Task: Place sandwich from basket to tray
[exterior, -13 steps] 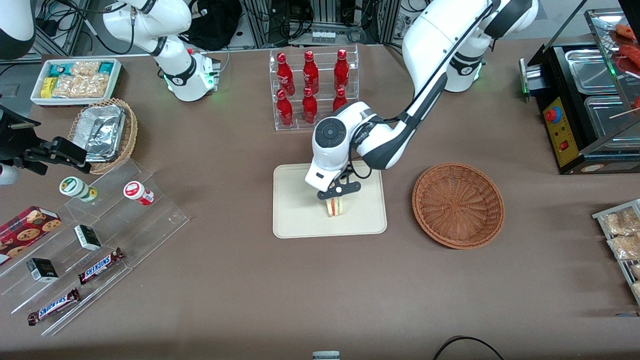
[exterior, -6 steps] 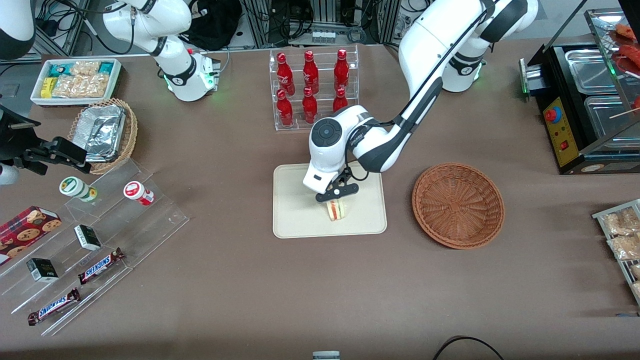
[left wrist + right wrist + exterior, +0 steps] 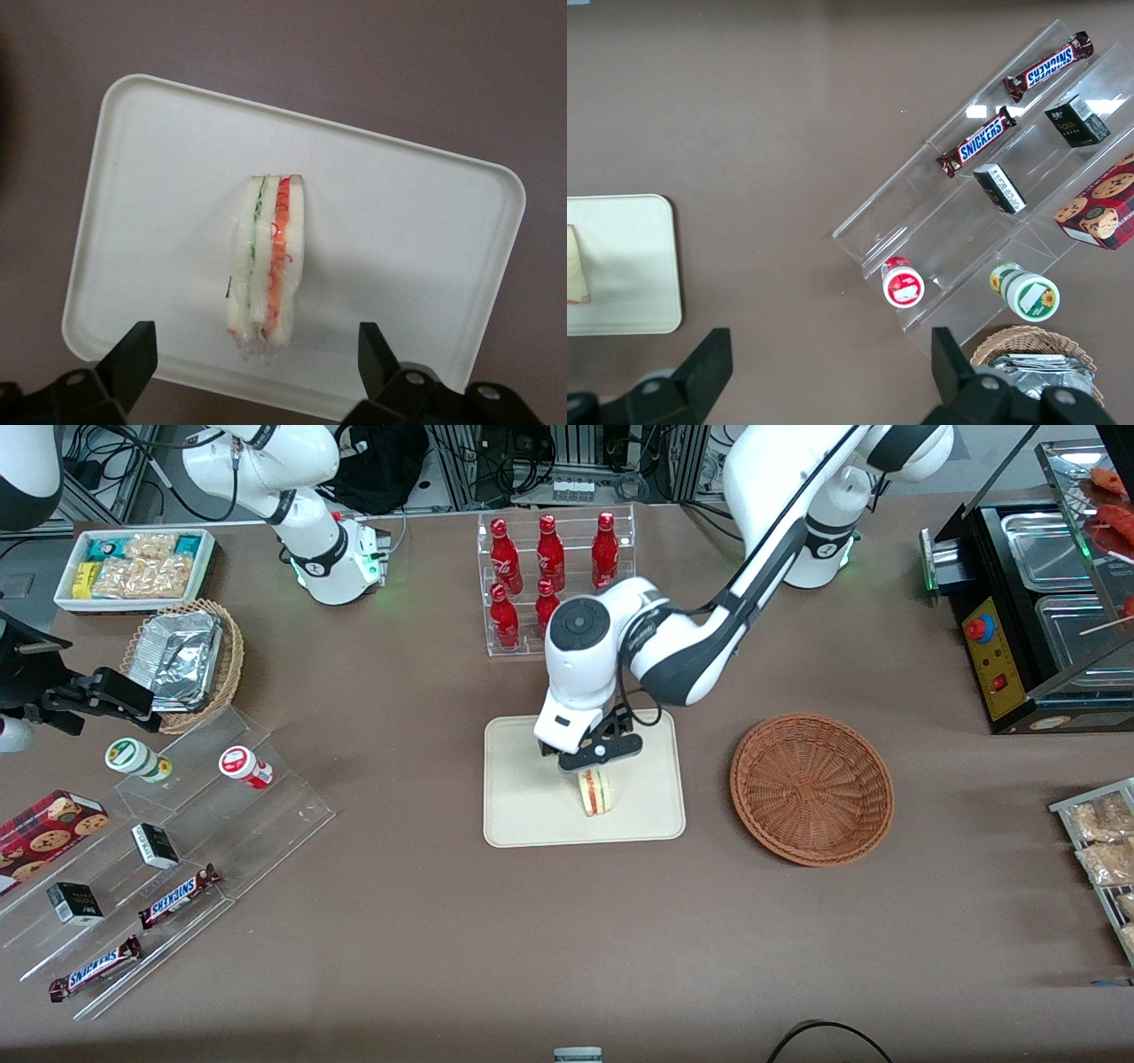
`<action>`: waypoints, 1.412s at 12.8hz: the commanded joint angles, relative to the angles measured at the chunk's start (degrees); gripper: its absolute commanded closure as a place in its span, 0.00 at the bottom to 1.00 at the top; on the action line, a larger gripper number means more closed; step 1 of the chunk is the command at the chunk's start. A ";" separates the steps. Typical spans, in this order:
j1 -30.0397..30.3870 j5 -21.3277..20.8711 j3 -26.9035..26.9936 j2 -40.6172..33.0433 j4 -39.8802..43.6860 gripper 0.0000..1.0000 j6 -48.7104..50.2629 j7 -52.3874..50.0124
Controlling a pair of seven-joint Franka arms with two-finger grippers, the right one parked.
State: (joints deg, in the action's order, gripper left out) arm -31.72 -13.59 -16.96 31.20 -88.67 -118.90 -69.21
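The sandwich (image 3: 595, 792) now sits on the tray (image 3: 518, 815), with the empty basket (image 3: 811, 788) at its 3 o'clock, and the gripper (image 3: 592, 760) hangs open above it, so the job looks done.

My gripper (image 3: 257, 363) hangs spread above the sandwich (image 3: 267, 266) on the tray (image 3: 523, 815), clear air either side (bare tray around it); the bottle rack (image 3: 554, 584) stands near my wrist.

Front view overlooks the whole table; both wrist views look straight down, sharing the tray (image 3: 523, 815).
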 commanded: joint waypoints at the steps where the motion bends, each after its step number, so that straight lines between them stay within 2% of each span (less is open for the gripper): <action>1: 1.74 -0.74 0.35 -4.03 -1.16 0.00 4.71 3.09; 4: 5.95 -0.47 0.27 -6.32 -1.51 0.00 10.35 3.81; 10: 17.55 -0.03 0.09 -12.20 -7.11 0.00 11.31 19.00; 14: 24.93 6.46 0.09 -18.71 -10.65 0.00 18.41 36.02; 18: 30.65 7.53 0.26 -23.11 -10.74 0.00 25.54 46.59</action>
State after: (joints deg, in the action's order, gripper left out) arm -3.39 -7.09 -16.25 11.36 -97.42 -95.19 -26.87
